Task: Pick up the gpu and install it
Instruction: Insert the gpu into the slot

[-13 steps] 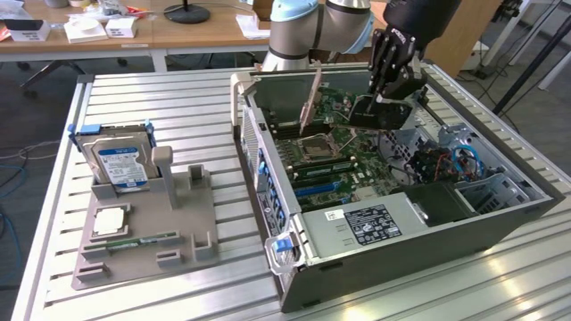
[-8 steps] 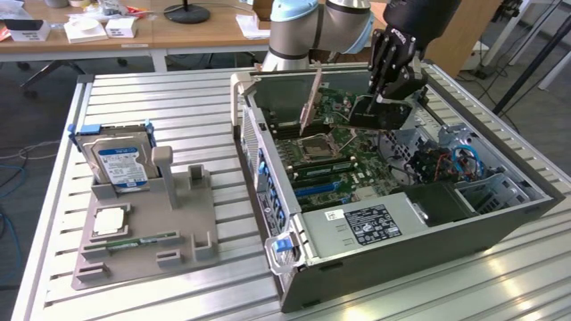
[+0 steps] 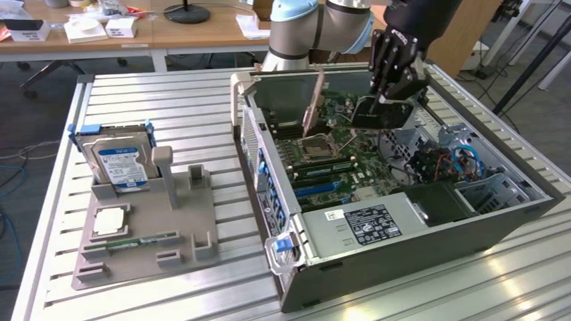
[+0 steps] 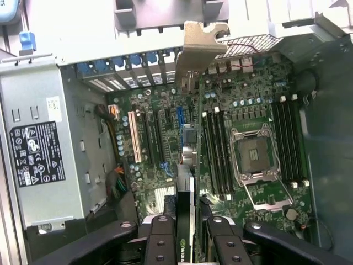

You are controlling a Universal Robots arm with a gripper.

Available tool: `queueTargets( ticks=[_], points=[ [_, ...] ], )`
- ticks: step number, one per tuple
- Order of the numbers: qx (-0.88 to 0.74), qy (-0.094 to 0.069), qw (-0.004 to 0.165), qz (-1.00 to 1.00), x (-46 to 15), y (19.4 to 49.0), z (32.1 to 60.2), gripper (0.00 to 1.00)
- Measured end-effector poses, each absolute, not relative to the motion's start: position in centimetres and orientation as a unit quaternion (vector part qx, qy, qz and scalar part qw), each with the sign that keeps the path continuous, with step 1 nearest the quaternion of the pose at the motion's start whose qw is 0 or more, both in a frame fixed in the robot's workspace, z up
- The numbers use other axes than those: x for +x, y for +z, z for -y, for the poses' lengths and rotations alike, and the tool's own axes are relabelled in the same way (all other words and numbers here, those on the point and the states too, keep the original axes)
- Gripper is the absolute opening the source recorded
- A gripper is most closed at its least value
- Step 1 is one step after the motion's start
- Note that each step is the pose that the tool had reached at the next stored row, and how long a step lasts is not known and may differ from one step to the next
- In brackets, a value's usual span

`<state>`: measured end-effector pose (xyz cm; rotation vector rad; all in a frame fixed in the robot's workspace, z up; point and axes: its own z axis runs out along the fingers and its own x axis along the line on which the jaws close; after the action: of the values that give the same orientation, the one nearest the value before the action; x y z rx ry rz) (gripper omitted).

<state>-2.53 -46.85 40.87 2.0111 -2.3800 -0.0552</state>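
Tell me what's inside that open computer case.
A green motherboard with an empty processor socket, a grey power supply, and cables. The gripper holds the gpu on edge over the board, hiding whatever lies beneath it.

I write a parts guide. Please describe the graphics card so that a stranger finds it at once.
Look inside the open computer case on the metal table. The arm's tool grips the graphics card on edge over the green main board. Unlike the fixed parts, it is black, thin, with a metal bracket at its far end.
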Motion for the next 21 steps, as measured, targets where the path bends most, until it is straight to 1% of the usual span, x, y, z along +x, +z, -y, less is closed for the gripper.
queueTargets(
  ticks=[6,21],
  points=[
    [0.659,-0.007,0.0,0.752,-2.53,40.81,46.85,0.26],
    [0.699,-0.006,0.0,0.715,-2.53,40.79,46.84,0.26]
  ],
)
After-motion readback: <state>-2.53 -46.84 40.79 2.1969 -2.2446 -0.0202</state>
